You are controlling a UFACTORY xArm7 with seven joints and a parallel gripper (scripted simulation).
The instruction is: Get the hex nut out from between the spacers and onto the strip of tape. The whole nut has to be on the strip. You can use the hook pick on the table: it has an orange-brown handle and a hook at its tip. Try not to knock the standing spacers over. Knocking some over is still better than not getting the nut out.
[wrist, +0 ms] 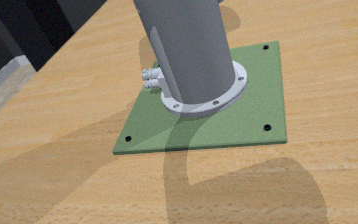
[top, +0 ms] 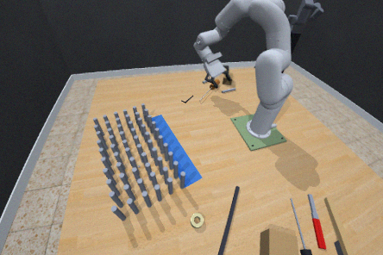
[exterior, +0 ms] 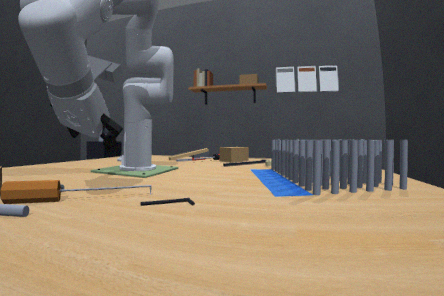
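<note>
The hook pick, with its orange-brown handle and thin hooked shaft, lies flat at the far end of the table. My gripper is open and empty. It hangs above the table close to the handle and does not touch it. The grey spacers stand upright in a dense grid. The blue strip of tape lies along one side of the grid. The hex nut is hidden among the spacers. The wrist view shows no fingers.
A black hex key and a short grey cylinder lie near the pick. The arm's green base plate is in the middle. A yellow washer, black bar, screwdrivers and box lie at the near edge.
</note>
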